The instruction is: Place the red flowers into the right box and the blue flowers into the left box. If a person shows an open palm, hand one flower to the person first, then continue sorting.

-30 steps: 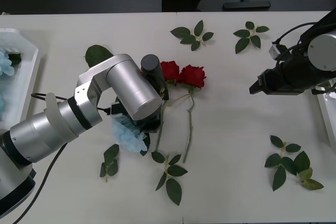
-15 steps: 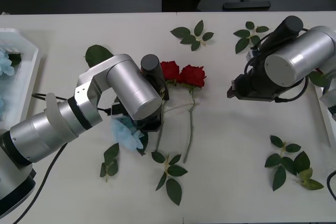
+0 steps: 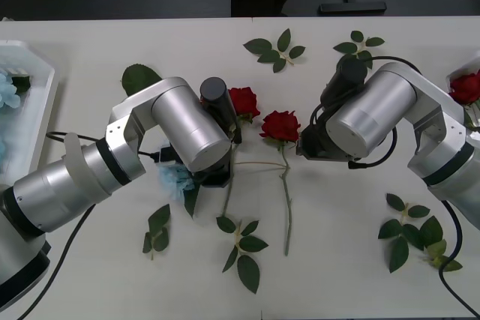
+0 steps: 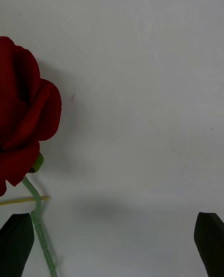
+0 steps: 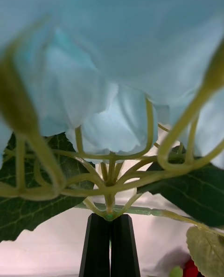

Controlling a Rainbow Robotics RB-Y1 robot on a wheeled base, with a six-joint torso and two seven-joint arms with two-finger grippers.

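Left gripper (image 5: 111, 244) pinches the blue flower (image 3: 174, 180) stem; right gripper (image 4: 112, 244), spread, should straddle the rose (image 3: 280, 124) stem at nine o'clock.

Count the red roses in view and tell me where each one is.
3. One red rose lies mid-table beside the left arm's wrist, one lies just left of the right gripper, and one sits in the right box. The arms may hide others.

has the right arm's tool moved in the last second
Yes. The right tool has swung in from the table's right edge toward the red flowers at centre.
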